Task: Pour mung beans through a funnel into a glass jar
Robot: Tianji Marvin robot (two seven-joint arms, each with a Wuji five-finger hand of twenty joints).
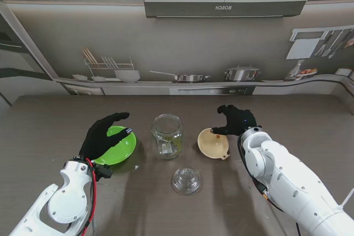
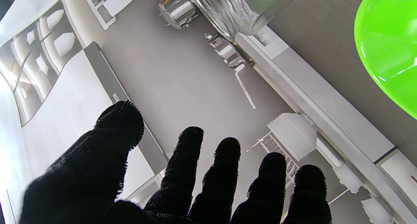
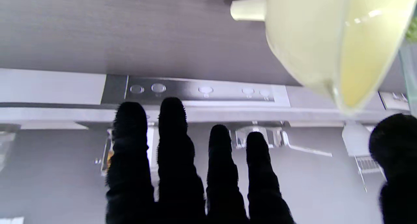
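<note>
My right hand (image 1: 237, 120), fingers spread and holding nothing, hovered just beside the funnel (image 1: 213, 143), which lay tipped on the table (image 1: 50, 125), spout toward me; the glass jar (image 1: 167, 135) stood beyond it, leftward.

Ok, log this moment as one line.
left hand: open over green bowl | right hand: open by funnel | glass jar: upright, no funnel
</note>
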